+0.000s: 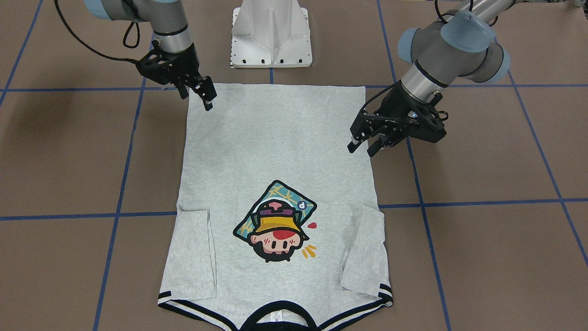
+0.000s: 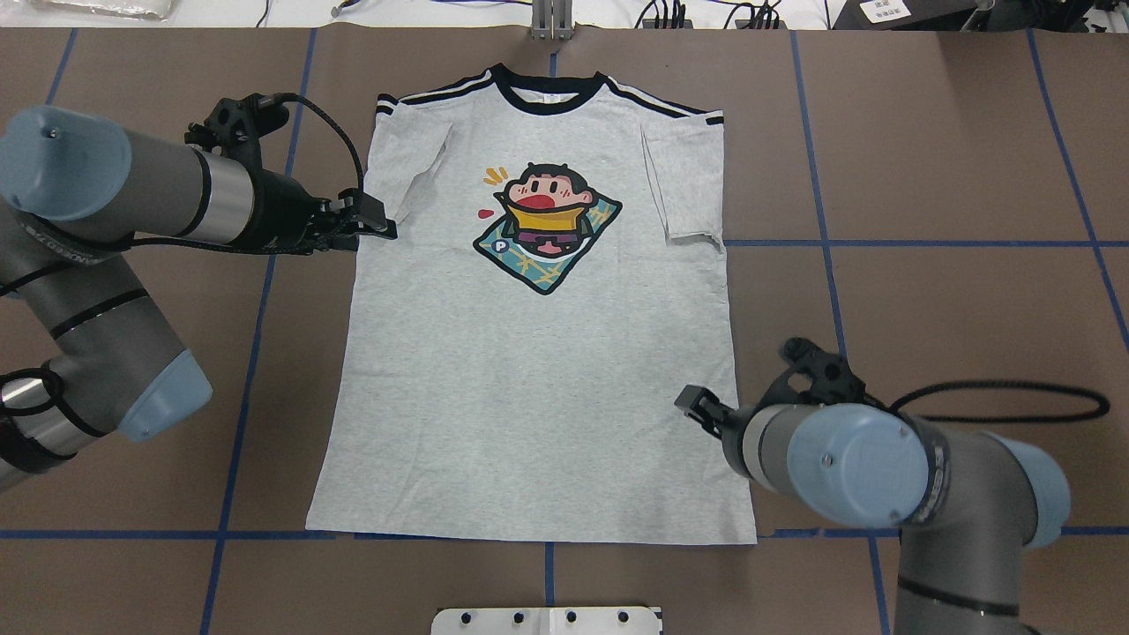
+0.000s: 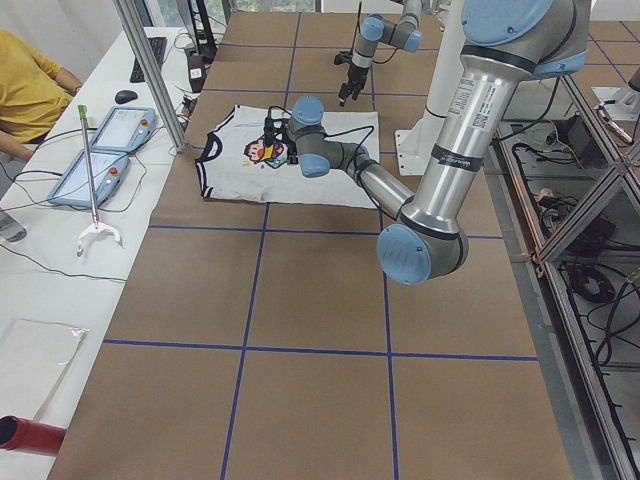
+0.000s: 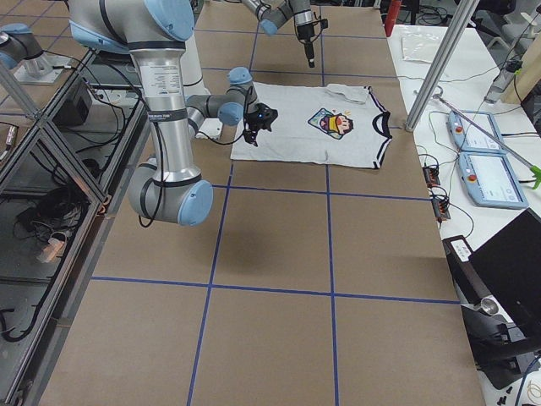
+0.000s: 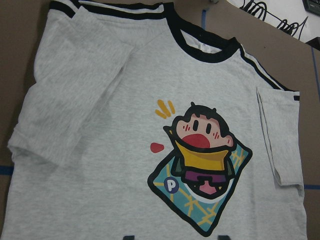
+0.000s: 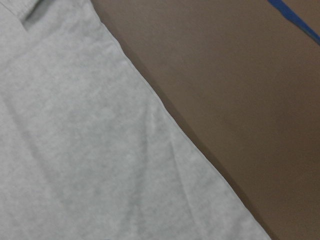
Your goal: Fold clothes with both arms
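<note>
- The T-shirt (image 2: 529, 397) lies flat on the table (image 2: 926, 291), print up, collar far, sleeves folded inward.
- The left hand (image 1: 363, 148) hovers at the left edge with its fingers apart.
- The right hand (image 1: 200, 99) hovers above the near right hem, fingers also apart; both appear staged for grasping.

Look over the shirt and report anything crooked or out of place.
One thing: the T-shirt lies flat, but its tucked-in sleeves don't match. The slanted sleeve near the left pincer is folded at an angle with a rumpled edge, while the other sleeve lies straight. Nothing looks torn or spilled.
</note>
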